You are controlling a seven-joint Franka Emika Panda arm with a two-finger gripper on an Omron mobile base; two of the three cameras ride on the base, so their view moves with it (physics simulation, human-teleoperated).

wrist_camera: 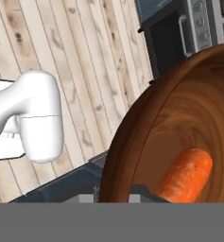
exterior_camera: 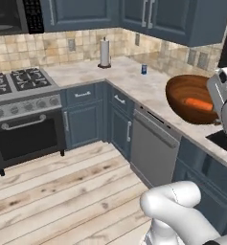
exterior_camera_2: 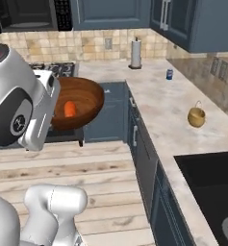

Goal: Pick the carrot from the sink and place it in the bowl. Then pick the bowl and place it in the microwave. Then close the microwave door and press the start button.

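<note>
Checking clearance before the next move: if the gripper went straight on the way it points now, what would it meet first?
Probably the bowl it holds by the rim, carrot inside; beyond that, the wooden floor, though depth is unclear.

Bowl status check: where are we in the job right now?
Done: the carrot lies inside the bowl. In hand: the bowl is off the counter, carried tilted in the air at the gripper, whose jaws grip its rim. Left: setting the bowl in the microwave, up above the stove, then closing its door and pressing start.
</note>
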